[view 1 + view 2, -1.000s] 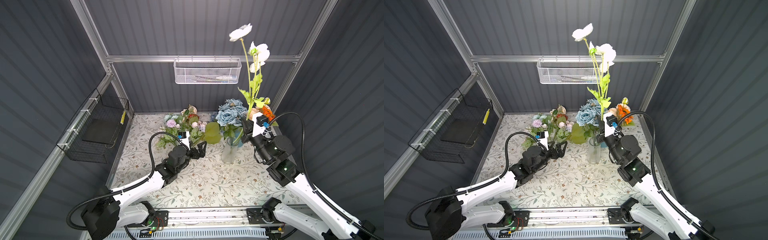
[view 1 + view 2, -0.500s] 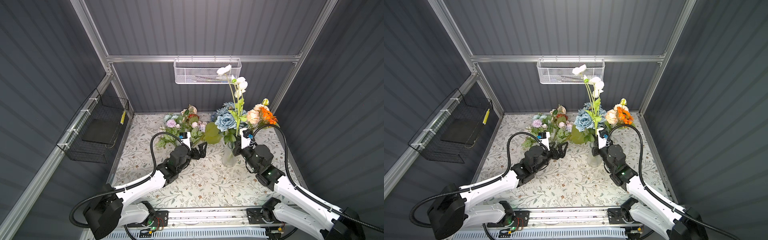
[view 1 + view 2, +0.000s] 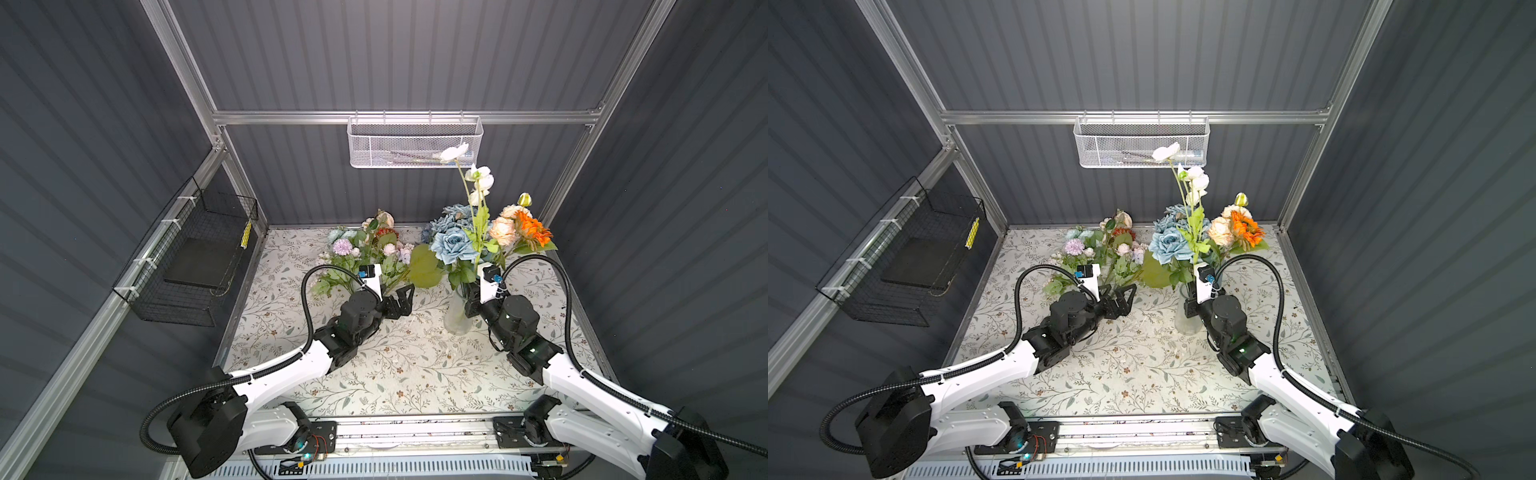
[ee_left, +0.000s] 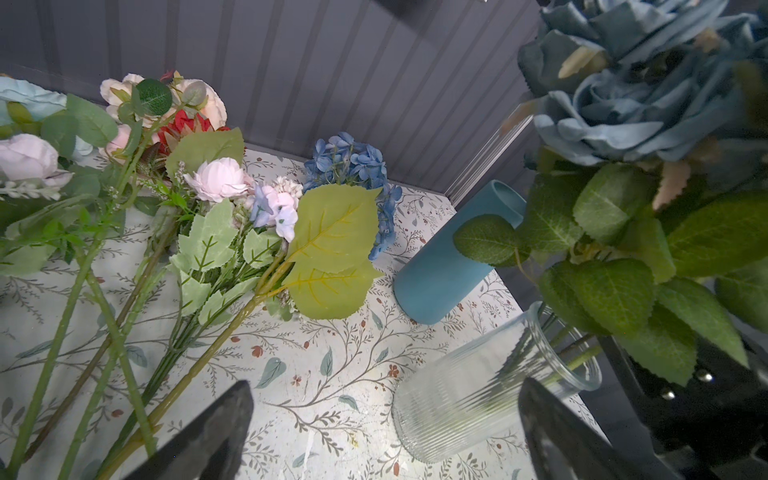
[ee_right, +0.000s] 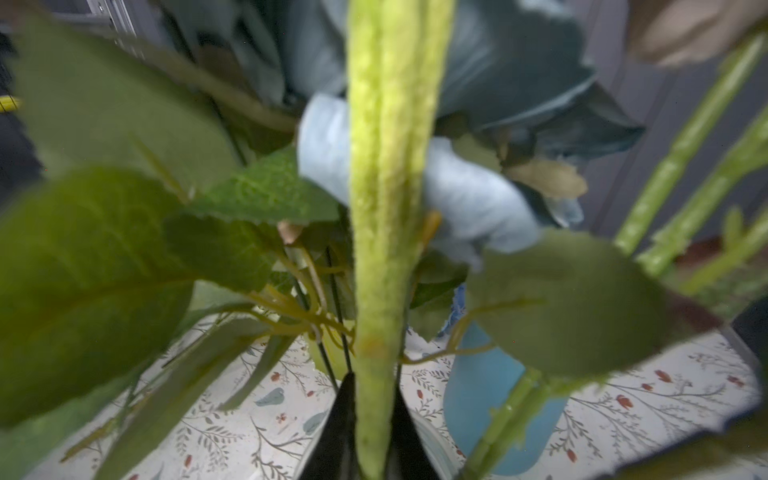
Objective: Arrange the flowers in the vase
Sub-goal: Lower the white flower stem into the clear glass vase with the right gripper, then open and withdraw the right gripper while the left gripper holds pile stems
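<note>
Loose flowers (image 3: 365,253) lie heaped at upper centre of the flowered table (image 3: 415,374), just beyond the wide-spread left gripper (image 3: 402,296). Right of centre, the glass vase (image 3: 457,322) holds blue roses (image 3: 451,245). Their leaves crowd the right gripper (image 5: 372,386), whose jaws pinch the stem of the white spray (image 3: 478,183). A blue vase (image 4: 449,266) stands behind.

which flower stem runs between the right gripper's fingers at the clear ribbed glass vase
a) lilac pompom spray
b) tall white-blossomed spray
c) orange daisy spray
B: the tall white-blossomed spray runs down to the right gripper in both top views, and its green stem lies between the fingers in the right wrist view.
</note>
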Controlling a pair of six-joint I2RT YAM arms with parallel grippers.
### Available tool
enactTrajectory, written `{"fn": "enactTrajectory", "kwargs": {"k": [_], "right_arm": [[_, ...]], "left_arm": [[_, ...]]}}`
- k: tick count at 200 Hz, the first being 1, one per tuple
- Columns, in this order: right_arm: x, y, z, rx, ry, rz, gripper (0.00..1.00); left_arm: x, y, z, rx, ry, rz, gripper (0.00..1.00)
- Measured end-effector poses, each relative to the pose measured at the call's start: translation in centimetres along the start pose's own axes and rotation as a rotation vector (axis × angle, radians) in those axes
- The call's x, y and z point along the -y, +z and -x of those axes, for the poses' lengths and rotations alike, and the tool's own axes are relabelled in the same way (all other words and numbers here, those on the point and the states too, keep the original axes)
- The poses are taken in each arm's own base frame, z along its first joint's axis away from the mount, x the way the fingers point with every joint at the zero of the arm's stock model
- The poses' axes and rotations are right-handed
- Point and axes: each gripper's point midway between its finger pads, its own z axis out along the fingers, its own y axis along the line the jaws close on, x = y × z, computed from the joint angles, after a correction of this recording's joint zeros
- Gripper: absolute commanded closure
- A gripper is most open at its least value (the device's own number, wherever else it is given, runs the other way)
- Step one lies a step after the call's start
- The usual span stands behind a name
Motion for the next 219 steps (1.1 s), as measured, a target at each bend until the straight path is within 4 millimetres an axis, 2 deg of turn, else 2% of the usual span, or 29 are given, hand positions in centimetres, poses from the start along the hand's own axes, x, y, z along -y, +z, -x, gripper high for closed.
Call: {"fn": "enactTrajectory", "kwargs": {"k": [30,74,97,144,176,219], "right_arm": [[0.1,-0.2,-0.9,-0.036,-0.012,-0.002,0.64],[0.3,-2.0,0.2,-0.026,0.026,0.007,0.48],[0.2,-2.9,0.9,-0.036,0.051,0.025,0.44],[-0.4,-5.5,3.3,-0.057,0.124,0.086,0.39],[-1.5,-7.0,4.2,-0.083,0.176,0.159,0.39],[-5.0,-8.1,3.0,-0.159,0.207,0.285,0.39]], "left_arm": [[-1.3,-0.2,0.5,0.006,0.011,0.045,0.01],[-5.6,-1.7,4.2,0.079,-0.021,0.154,0.01],[-8.3,-2.5,5.4,0.09,-0.038,0.221,0.01],[-13.7,-3.7,6.0,0.067,-0.121,0.334,0.02],[-16.0,-4.0,4.7,0.032,-0.185,0.371,0.07],[-18.0,-3.1,0.3,-0.084,-0.248,0.404,0.13]]}}
